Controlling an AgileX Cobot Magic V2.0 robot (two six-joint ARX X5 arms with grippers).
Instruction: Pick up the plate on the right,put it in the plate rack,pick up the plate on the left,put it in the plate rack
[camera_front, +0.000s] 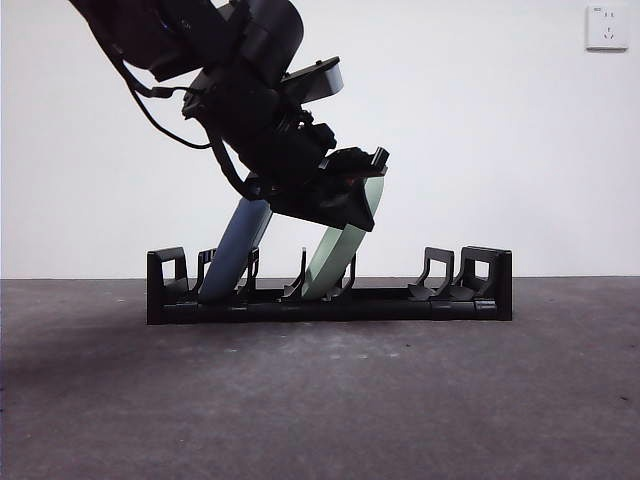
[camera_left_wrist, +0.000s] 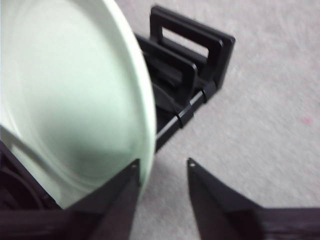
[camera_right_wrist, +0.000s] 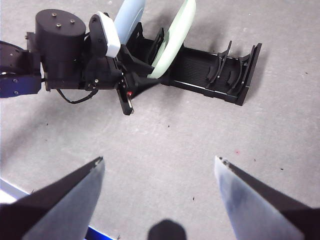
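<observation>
The table (camera_front: 320, 400) has a dark grey, slightly rough surface with small specks on it. Behind it stands a plain white wall (camera_front: 520, 150). On this wall, in the upper right corner, there is a white power socket (camera_front: 607, 27).

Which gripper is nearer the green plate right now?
Left. The left gripper is at the green plate in the plate rack; the right gripper hangs well back.
</observation>
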